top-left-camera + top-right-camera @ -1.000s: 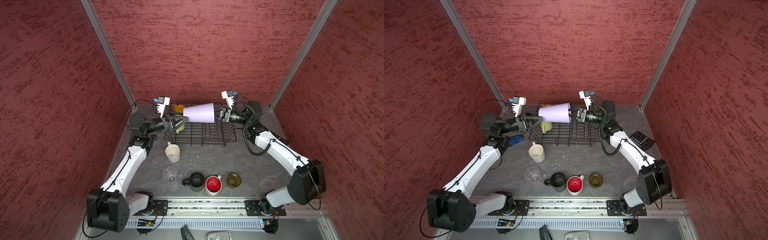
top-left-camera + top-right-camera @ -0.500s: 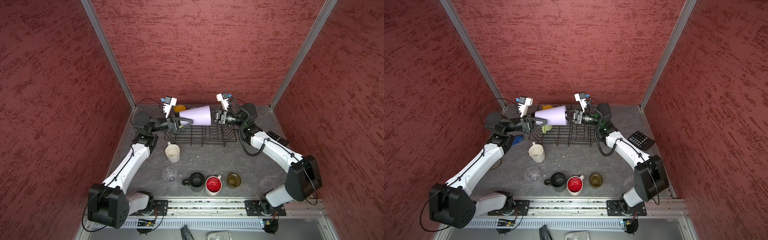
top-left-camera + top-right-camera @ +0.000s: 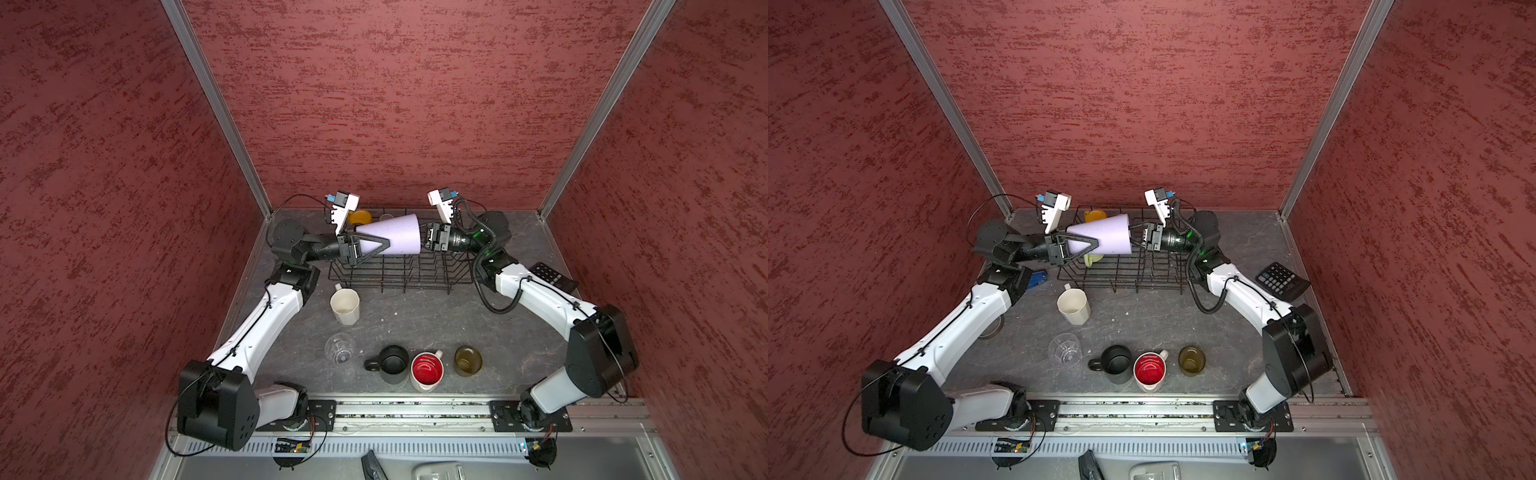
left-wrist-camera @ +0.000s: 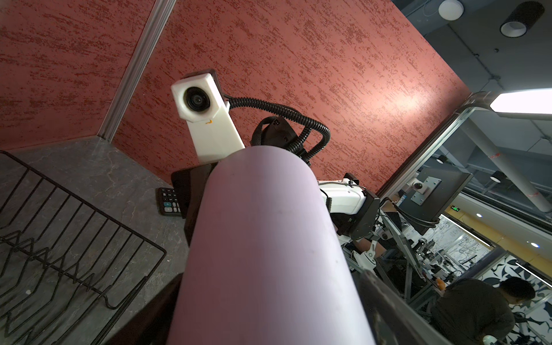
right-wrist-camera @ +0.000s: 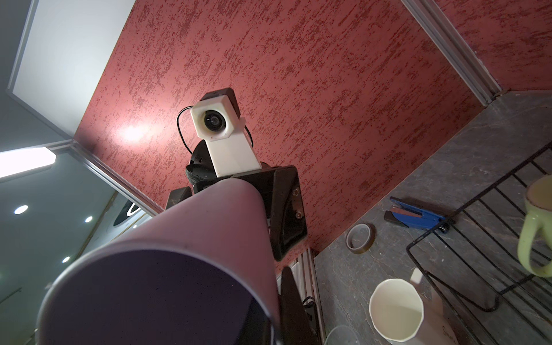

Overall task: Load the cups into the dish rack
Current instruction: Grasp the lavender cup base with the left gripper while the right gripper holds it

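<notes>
The lilac tumbler (image 3: pixel 395 237) (image 3: pixel 1106 237) (image 4: pixel 268 254) (image 5: pixel 194 254) lies on its side in the air above the dish rack (image 3: pixel 395 286) (image 3: pixel 1125 286). My right gripper (image 3: pixel 424 243) (image 3: pixel 1133 239) is shut on its wide rim, one finger inside. My left gripper (image 3: pixel 382 237) (image 3: pixel 1094 241) straddles its narrow end; whether the jaws press on it I cannot tell. A yellow mug (image 3: pixel 360 217) and a pale green mug (image 3: pixel 1092 259) sit in the rack. On the table stand a white faceted mug (image 3: pixel 345 306), a clear glass (image 3: pixel 340 348), a black mug (image 3: pixel 394 364), a red-inside mug (image 3: pixel 427 370) and an olive glass (image 3: pixel 468 360).
A black calculator (image 3: pixel 1281 280) lies right of the rack beside the right arm. A blue stapler (image 3: pixel 1036 277) and a tape roll (image 5: pixel 360 239) lie left of the rack under the left arm. Red walls close in the back and both sides.
The right gripper carried the tumbler a little leftward over the rack. The left gripper moved in from the left, and its jaws now stand around the tumbler's narrow end.
</notes>
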Motion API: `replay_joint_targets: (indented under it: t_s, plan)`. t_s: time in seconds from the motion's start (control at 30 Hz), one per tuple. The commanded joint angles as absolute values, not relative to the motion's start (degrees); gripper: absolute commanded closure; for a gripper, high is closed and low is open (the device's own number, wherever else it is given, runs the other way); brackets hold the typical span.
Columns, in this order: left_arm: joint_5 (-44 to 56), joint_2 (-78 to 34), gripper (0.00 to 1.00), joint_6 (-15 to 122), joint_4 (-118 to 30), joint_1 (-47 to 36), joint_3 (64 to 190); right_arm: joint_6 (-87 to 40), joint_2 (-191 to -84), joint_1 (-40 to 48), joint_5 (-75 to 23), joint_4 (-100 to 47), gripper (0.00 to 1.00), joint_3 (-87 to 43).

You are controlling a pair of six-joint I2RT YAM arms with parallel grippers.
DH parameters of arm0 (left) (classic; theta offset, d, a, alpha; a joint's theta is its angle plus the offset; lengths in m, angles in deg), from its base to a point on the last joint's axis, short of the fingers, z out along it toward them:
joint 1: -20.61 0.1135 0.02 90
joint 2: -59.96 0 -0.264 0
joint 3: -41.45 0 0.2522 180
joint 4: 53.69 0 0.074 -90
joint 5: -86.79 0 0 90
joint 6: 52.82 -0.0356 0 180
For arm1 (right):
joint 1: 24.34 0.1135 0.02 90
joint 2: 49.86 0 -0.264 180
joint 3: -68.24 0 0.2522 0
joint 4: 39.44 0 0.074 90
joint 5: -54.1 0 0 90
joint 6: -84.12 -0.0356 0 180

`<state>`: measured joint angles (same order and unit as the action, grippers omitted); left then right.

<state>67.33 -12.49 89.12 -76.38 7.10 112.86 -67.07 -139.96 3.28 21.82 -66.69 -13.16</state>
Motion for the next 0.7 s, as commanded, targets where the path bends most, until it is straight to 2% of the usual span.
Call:
replay_joint_targets:
  t_s: [0.0,0.2,0.33,0.4,0.47,0.67]
  plan:
    - [68.8,-12.6,0.18,88.4,-77.2,6.4,114.8,-68.6,-140.9,3.6,21.5,-69.7,1.0,-12.9]
    - [68.9,-12.4,0.45,87.6,-75.3,6.5,115.8,-68.6,-140.9,3.6,20.8,-69.9,1.0,-12.3]
    - [68.8,-11.8,0.72,86.2,-72.8,6.6,116.8,-67.9,-140.8,3.5,19.0,-68.9,0.86,-11.8]
    - [68.7,-11.3,0.83,85.3,-71.5,6.6,117.4,-67.5,-140.6,3.3,18.0,-68.2,0.84,-11.6]
    - [68.2,-10.8,0.9,84.4,-70.5,6.6,117.7,-67.3,-140.5,3.1,17.5,-67.9,0.79,-11.4]
    - [67.6,-9.7,0.98,82.4,-65.9,7.2,118.4,-66.9,-139.5,1.7,16.6,-66.1,0.62,-10.7]
